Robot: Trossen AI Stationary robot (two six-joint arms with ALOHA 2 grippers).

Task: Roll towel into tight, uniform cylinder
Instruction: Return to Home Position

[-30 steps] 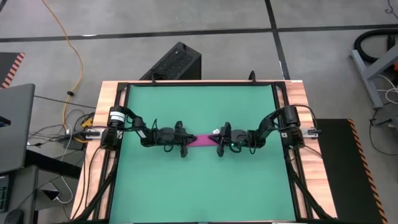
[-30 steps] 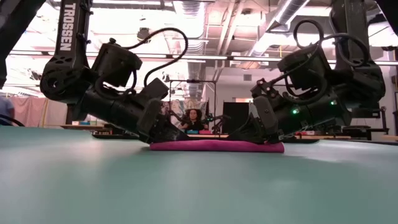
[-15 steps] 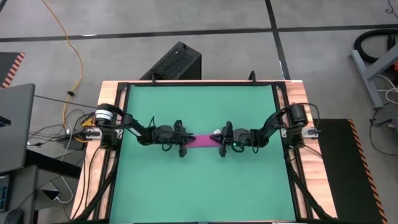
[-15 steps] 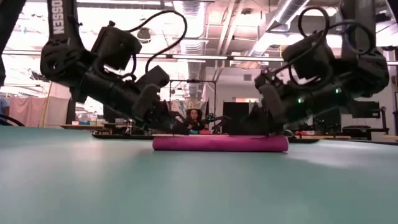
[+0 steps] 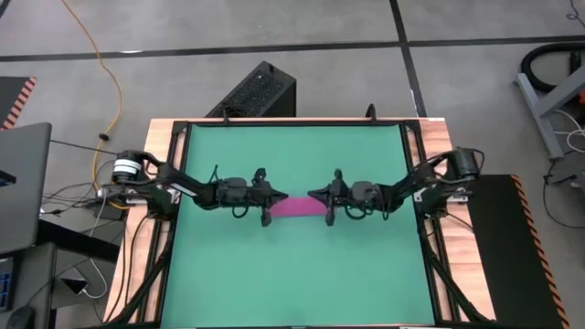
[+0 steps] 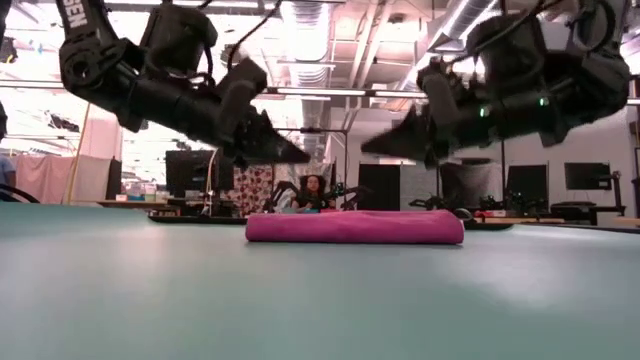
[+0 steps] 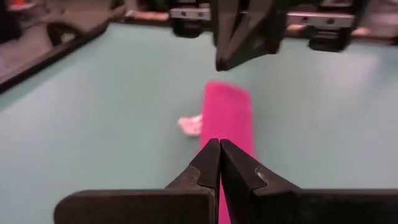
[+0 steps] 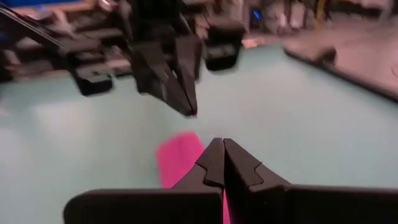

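The magenta-pink towel lies as a short roll (image 5: 297, 205) on the green mat (image 5: 292, 274) at mid-table, resting on its long side (image 6: 355, 227). Its white tag (image 7: 191, 124) sticks out at the far side near the right end. My left gripper (image 6: 300, 157) is shut and hangs above the roll's left end, touching nothing. My right gripper (image 6: 370, 150) is shut and hangs above the right end, also clear of it. The two grippers point at each other over the roll (image 7: 229, 115) (image 8: 177, 158).
The mat is framed by the wooden table edge (image 5: 164, 137). A black box (image 5: 260, 90) stands on the floor beyond the far edge. A person (image 6: 313, 190) sits far behind the table in the room. Open mat lies near and far of the roll.
Both grippers have risen from the roll's ends to well above it. The cloth, flat and low a second ago, now lies as a thicker, rounder roll in the same place.
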